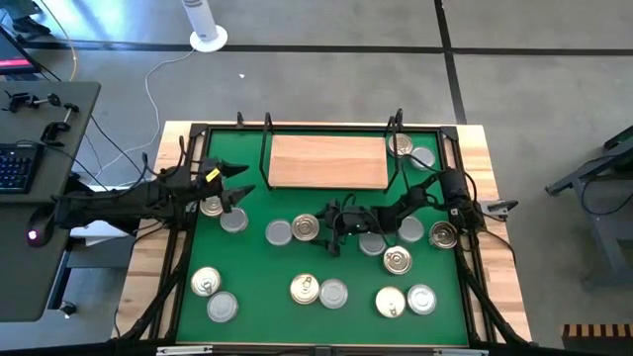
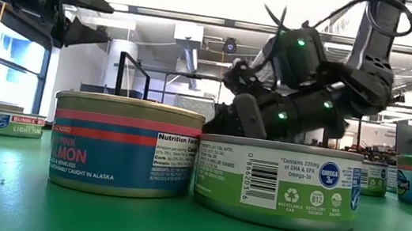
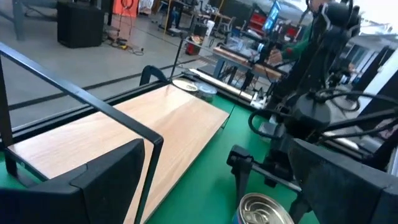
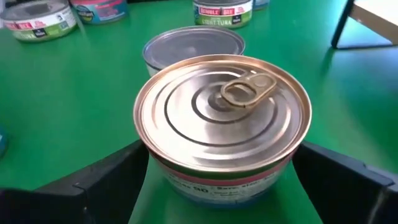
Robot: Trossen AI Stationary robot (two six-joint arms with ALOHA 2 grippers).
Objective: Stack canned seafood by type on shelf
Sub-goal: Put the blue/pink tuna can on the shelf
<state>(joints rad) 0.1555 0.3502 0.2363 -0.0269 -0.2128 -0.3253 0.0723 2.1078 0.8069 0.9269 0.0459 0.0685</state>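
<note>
Flat round cans lie scattered on the green mat [image 1: 257,267], some gold-lidded, some silver-lidded. The shelf [image 1: 328,160], a tan board with black uprights, stands at the mat's far side with nothing on it. My right gripper [image 1: 329,227] is low over the mat's middle, open, its fingers on either side of a gold pull-tab can [image 4: 222,118] that stands on the mat; a silver-lidded can [image 4: 194,45] sits just left of it. My left gripper [image 1: 237,190] hovers open above the mat's left part, over two cans [image 1: 223,214], facing the shelf [image 3: 143,130]. My right gripper has one finger [image 4: 106,180] at each side of the gold-lidded can's wall [image 4: 186,180], reaching in level from the table's right. I cannot tell whether the pads touch the wall. The can stands upright with its base on the mat.
Two cans [image 1: 410,151] stand right of the shelf near the far right corner. More cans [image 1: 443,234] sit along the near edge [image 1: 318,291] and beside the right arm. In the low view a salmon can [image 2: 126,145] and a green-label can [image 2: 277,181] stand close together.
</note>
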